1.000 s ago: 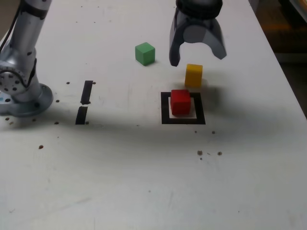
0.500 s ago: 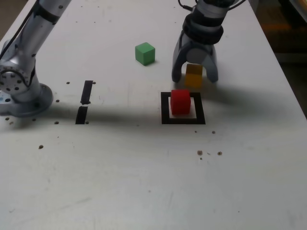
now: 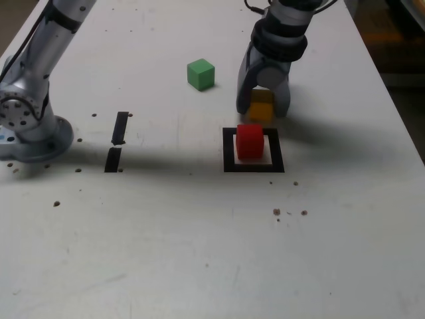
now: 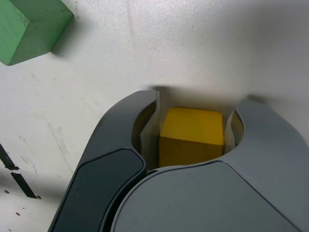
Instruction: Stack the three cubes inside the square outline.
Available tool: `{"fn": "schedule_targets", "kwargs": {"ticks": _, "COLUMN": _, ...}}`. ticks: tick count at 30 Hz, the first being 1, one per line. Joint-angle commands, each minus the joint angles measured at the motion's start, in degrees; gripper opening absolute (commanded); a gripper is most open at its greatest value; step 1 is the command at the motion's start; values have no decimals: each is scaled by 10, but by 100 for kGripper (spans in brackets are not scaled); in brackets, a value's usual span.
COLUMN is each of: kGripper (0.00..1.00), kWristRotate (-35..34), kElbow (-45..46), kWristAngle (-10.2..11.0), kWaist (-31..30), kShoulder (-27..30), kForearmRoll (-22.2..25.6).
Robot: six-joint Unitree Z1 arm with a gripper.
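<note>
Specks of dark debris (image 3: 290, 212) dot the white table (image 3: 199, 252) toward its near edge, and beyond them sits the square outline (image 3: 253, 169), black tape around a white centre. Red cube (image 3: 250, 141) stands inside that frame, flat on the table, toward its far side. Off toward the exterior view's left, two short tape strips (image 3: 117, 141) lie end to end, and the arm's grey base (image 3: 30, 129) is planted near the table's left edge.

Just past the far side of the frame, the hand (image 3: 263, 110) is down at the table, pointing downward, with the yellow cube (image 3: 261, 106) right between its two grey fingers (image 3: 244, 93). From the wrist view the yellow cube (image 4: 192, 137) fills the gap: the pale pads (image 4: 150, 133) sit just beside its two sides, one looks to be touching and a thin sliver may remain at the other, so I can't call it a firm grip. The cube is on the table, close to the red one but apart from it.

Farther back, toward the exterior view's left, the green cube (image 3: 200, 74) rests alone, well clear of the hand; it shows at the wrist view's corner too (image 4: 29, 26).
</note>
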State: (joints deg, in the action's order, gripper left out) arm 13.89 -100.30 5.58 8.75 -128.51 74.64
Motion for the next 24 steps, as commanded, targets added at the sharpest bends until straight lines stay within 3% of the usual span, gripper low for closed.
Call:
{"fn": "schedule_targets", "kwargs": {"ticks": 1, "kGripper": 18, "kWristRotate": 4, "kElbow": -4, "kWristAngle": 2, "kWaist": 0, "kShoulder": 16, "kForearmRoll": 8}}
{"fn": "schedule_targets", "kwargs": {"ticks": 8, "kGripper": 16, "kWristRotate": -30, "kElbow": -40, "kWristAngle": 4, "kWaist": -18, "kShoulder": 91, "kForearmRoll": 108}}
{"fn": "schedule_targets", "kwargs": {"ticks": 11, "kGripper": 16, "kWristRotate": -59, "kElbow": -35, "kWristAngle": -5, "kWaist": -38, "kShoulder": 123, "kForearmRoll": 127}}
{"fn": "schedule_targets", "kwargs": {"ticks": 19, "kGripper": 16, "kWristRotate": -164, "kElbow": 32, "kWristAngle": -51, "kWaist": -102, "kShoulder": 140, "kForearmRoll": 104}}
{"fn": "schedule_targets", "kwargs": {"ticks": 24, "kGripper": 16, "kWristRotate": -204, "kElbow": 49, "kWristAngle": -58, "kWaist": -115, "kShoulder": 128, "kForearmRoll": 71}}
